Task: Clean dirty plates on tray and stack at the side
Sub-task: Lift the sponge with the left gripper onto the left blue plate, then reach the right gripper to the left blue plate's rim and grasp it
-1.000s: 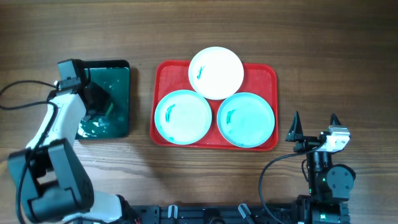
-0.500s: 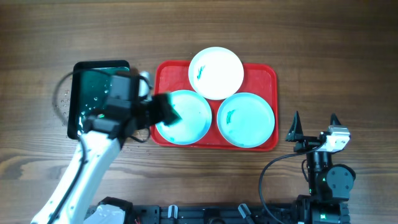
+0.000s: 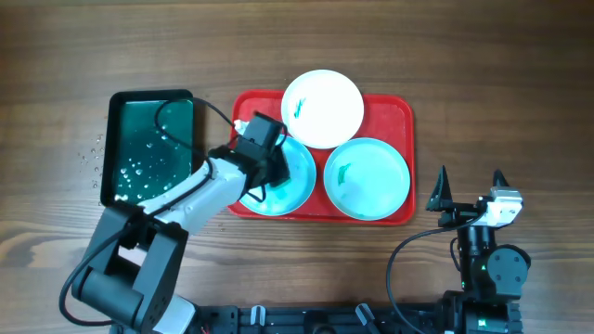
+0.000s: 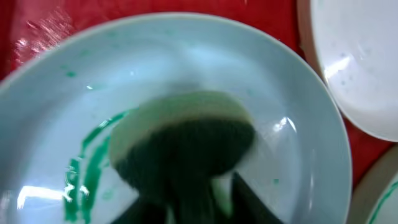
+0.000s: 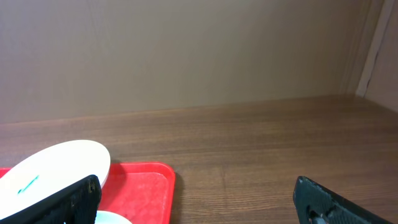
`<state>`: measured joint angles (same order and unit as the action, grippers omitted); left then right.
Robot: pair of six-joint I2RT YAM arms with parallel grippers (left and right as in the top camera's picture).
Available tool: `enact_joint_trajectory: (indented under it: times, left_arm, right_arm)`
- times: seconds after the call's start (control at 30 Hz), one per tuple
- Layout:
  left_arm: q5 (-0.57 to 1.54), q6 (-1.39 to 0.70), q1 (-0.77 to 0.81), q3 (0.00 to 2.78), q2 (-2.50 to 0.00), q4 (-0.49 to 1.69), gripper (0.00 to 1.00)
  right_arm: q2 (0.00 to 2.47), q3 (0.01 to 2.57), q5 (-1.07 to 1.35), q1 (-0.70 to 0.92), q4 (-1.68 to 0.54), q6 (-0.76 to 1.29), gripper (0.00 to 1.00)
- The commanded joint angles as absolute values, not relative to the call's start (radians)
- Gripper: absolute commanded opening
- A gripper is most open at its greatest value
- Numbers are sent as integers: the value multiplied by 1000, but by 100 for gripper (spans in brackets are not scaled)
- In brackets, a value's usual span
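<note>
Three plates lie on the red tray (image 3: 401, 111): a white plate (image 3: 322, 109) at the back, a pale turquoise plate (image 3: 299, 181) front left and another (image 3: 367, 178) front right. My left gripper (image 3: 269, 169) is opening to let go of a green-and-cream sponge (image 4: 180, 134) on the front-left plate (image 4: 186, 56), beside a teal smear (image 4: 87, 162). My right gripper (image 3: 469, 186) is open and empty, to the right of the tray. The right wrist view shows the open fingers (image 5: 196, 199), the tray corner (image 5: 146, 186) and the white plate (image 5: 56, 165).
A dark green black-rimmed tray (image 3: 148, 148) holding water stands left of the red tray. Water drops (image 3: 93, 158) lie on the wood beside it. The left arm's cable runs over the green tray.
My left arm has swung from the green tray to the right, over the front-left turquoise plate, and now rests the sponge on it. The right arm has not moved.
</note>
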<state>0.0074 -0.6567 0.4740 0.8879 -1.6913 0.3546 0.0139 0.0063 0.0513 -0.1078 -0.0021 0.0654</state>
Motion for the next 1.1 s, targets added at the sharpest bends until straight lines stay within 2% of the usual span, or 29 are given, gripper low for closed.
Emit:
enact_joint_trajectory:
  times: [0.0,0.03,0.2,0.33,0.37,0.6,0.63,0.73,0.77,0.83,0.87,0.9,0.93,0.97,1.03,1.07]
  left_arm:
    - [-26,-665,435,900,-1579,374,74]
    - [-5,-659,430,905,-1525,385,100]
    - [3,-659,427,905,-1203,494,100]
    - [-253,-670,427,905,-1067,773,100]
    - [-259,-671,427,905,-1066,822,100]
    - [-48,-670,428,901,-1132,892,100]
    - [-48,-670,428,901,-1141,892,100]
    - [-30,-670,428,901,-1159,893,100]
    - [-13,-670,428,901,-1161,900,100]
    - [-11,-670,428,901,-1161,904,100]
    - [-11,-670,428,901,-1161,908,100]
    - [-11,-670,428,901,-1161,915,100]
    - [-11,-670,428,901,-1161,919,100]
    - [-11,-670,428,901,-1161,918,100]
    - [-11,-670,428,901,-1161,918,100]
    - [-11,-670,428,901,-1161,917,100]
  right_arm:
    - [11,5,60,-112,1,56,100]
    - [11,5,60,-112,1,56,100]
    - [11,5,60,-112,1,56,99]
    - [11,5,60,-112,1,56,100]
    - [11,5,60,-112,1,56,100]
    - [11,5,57,-112,1,54,99]
    - [11,5,96,-112,7,98,100]
    - [11,5,478,-112,34,713,100]
    - [11,5,550,-112,35,997,100]
    - [11,6,619,-112,39,1395,100]
    - [11,6,636,-112,53,1532,100]
    - [11,6,670,-112,165,1579,100]
    - [11,6,688,-112,328,1538,100]
    - [14,28,716,-112,568,1493,99]
    - [36,138,733,-112,515,1430,99]
    - [73,257,762,-112,359,1280,99]
